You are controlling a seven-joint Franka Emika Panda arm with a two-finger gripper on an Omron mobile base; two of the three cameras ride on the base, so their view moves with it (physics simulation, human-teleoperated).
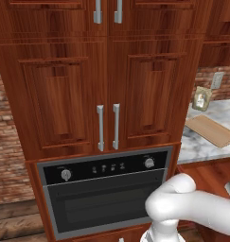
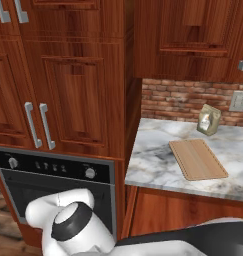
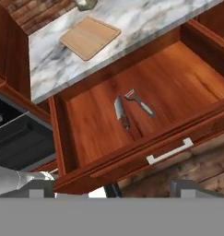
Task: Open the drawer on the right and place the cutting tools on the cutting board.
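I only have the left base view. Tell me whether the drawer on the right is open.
Observer: Yes. The hand view shows the drawer pulled out, its inside exposed below the marble counter.
Operator: Report what's inside it.
Observer: Two small tools lie on its floor: a knife and, beside it, a peeler, apart from each other.
Operator: Confirm the cutting board has nothing on it.
Observer: The cutting board is bare in the right base view; a small bag stands behind it near the brick wall.
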